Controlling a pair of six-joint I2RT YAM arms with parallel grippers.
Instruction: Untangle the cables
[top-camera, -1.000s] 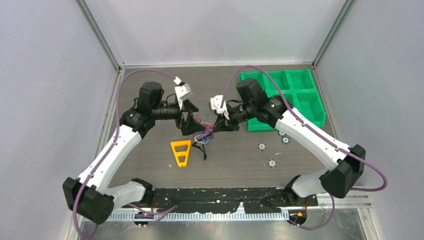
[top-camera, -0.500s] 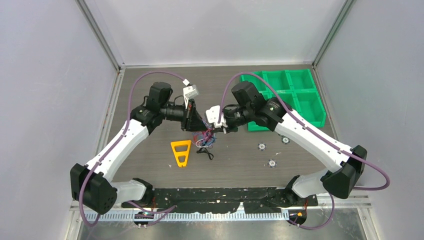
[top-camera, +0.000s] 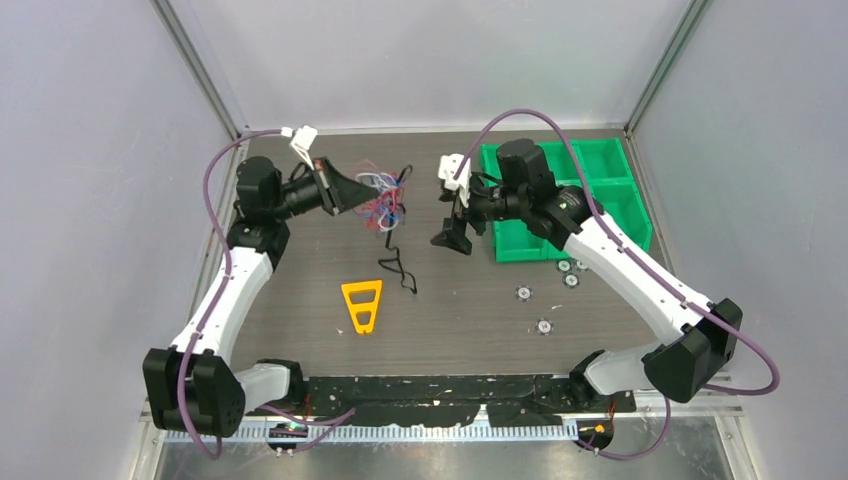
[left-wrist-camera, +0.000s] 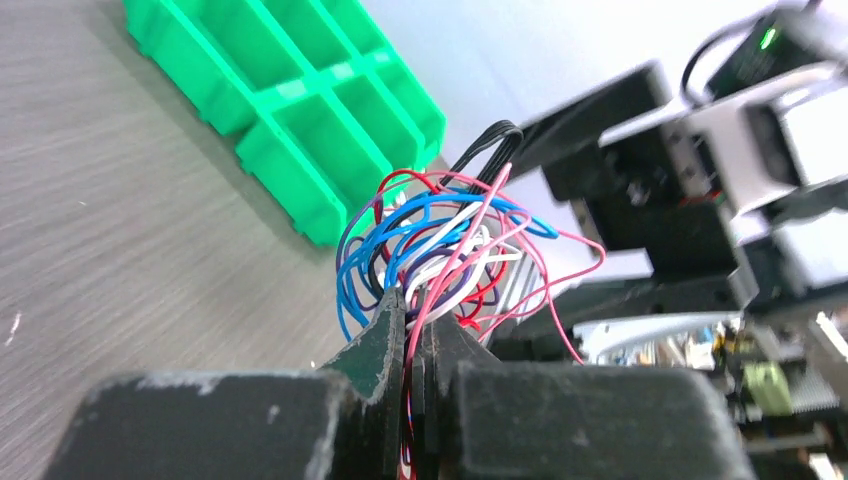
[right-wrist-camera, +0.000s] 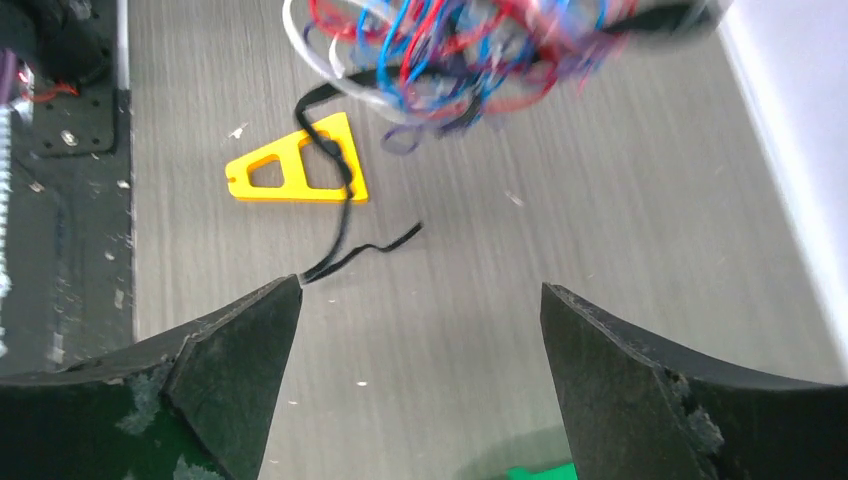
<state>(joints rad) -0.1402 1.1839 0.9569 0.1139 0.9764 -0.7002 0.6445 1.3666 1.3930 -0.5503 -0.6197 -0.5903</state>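
Jaws of my black left gripper (top-camera: 358, 193) pinch a loose tangle of thin glossy cables (top-camera: 381, 199), red, blue and white, above the wood-grain table (top-camera: 480, 325). One black strand dangles near the flat orange triangle frame (top-camera: 362, 306). My right gripper (top-camera: 452, 233) gapes wide, empty.

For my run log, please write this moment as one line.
left pincer: shut on cables | right pincer: open, empty

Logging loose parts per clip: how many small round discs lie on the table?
5, all right of centre: three discs clustered at the green tray's near wall, one left of them, one closer to the table's near edge. The right arm may hide more.
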